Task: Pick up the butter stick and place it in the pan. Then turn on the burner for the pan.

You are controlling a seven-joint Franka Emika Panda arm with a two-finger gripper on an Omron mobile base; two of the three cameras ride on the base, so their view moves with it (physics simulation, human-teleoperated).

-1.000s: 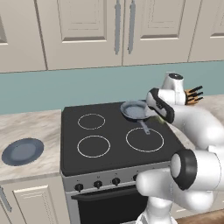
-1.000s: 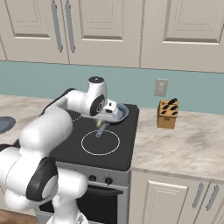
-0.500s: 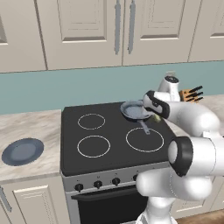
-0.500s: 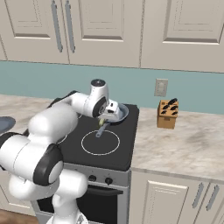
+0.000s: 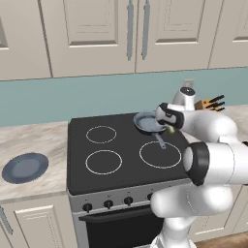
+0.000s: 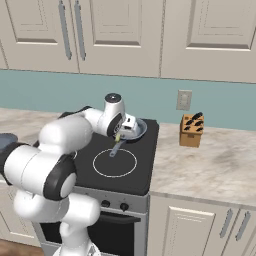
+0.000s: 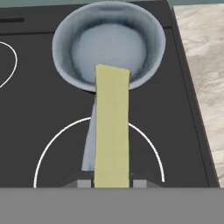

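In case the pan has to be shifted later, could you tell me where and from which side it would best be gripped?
Probably by its straight dark handle, which sticks out from the pan toward the stove front over the large ringed zone. Come from above, jaws across the handle's narrow width. The gripper is shut on the butter stick, so that must be released first.

We see the pan (image 7: 109, 43) bowl lying bare at twelve o'clock of our held butter stick (image 7: 112, 131); its handle (image 7: 89, 144) runs underneath; open stovetop (image 7: 43, 109) at nine.
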